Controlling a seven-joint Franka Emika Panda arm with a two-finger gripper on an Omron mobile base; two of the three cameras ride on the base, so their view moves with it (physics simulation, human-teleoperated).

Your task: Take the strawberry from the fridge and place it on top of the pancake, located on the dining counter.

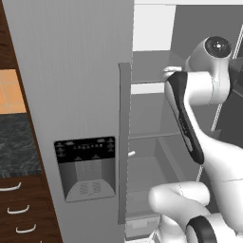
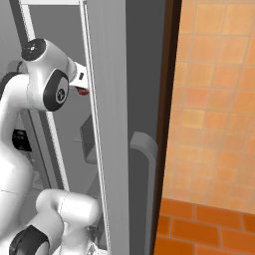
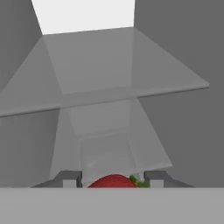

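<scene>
The fridge (image 1: 71, 95) stands with its dispenser door closed and its right side open onto glass shelves (image 3: 109, 94). My arm reaches in at upper-shelf height. In the hand view the red strawberry (image 3: 113, 182), green leaves on its right, sits between the two fingertips (image 3: 72, 179) of my gripper (image 3: 113, 178), which is shut on it. In the right base view the strawberry (image 2: 83, 92) peeks out red at the end of my hand, just behind the open door's edge. The pancake and the dining counter are out of view.
The open fridge door (image 2: 112, 124) with its grey handle (image 2: 144, 149) stands close on my arm's right. Below the gripper lie a lower shelf and a clear drawer (image 3: 107, 153). Dark wood drawers (image 1: 19, 209) and a black counter (image 1: 16, 142) flank the fridge on the left.
</scene>
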